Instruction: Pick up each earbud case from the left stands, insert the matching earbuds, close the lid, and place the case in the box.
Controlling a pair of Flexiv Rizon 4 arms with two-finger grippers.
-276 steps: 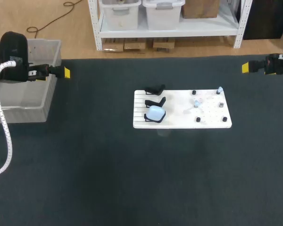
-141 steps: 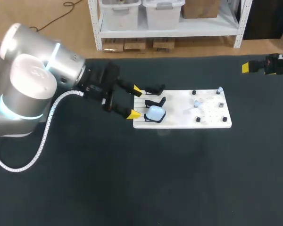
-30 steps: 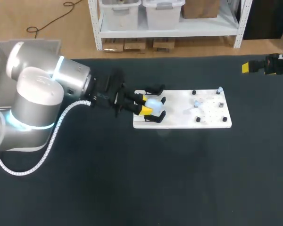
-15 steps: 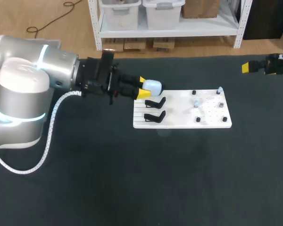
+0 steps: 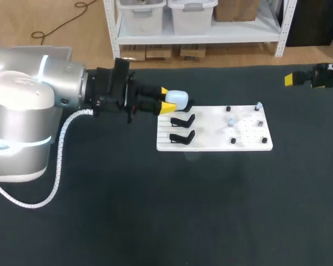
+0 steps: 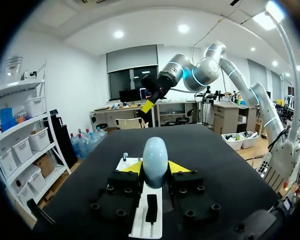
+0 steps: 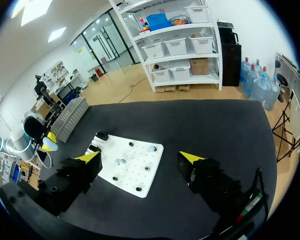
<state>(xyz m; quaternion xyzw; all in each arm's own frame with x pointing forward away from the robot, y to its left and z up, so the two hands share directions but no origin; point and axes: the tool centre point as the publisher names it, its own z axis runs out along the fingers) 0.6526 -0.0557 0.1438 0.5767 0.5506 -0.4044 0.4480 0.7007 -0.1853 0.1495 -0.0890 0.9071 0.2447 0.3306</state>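
Over board's (image 5: 216, 141) far-left corner, left gripper (image 5: 166, 101) pinches earbud case (image 5: 177, 99) mid-body; looks light, slick, rounded, so squeeze gently. Right gripper (image 7: 141, 157) spread wide.

Your dark tabletop (image 5: 155, 210) fills most of the head view, matte and evenly lit. Past its far edge you have a light wooden floor (image 5: 89, 44) with a thin cable (image 5: 38, 35) trailing across it. A white shelf unit (image 5: 197, 32) there carries pale storage bins (image 5: 193, 11) and a cardboard box (image 5: 236, 8). In the left wrist view you see white walls (image 6: 65, 70), a white ceiling with round lights (image 6: 183, 28) and a dark window (image 6: 132, 75). In the right wrist view white shelving (image 7: 182, 45) stands against a white wall. Water bottles (image 7: 260, 82) sit on the floor beside it, and glass partitions (image 7: 97, 47) run further along.
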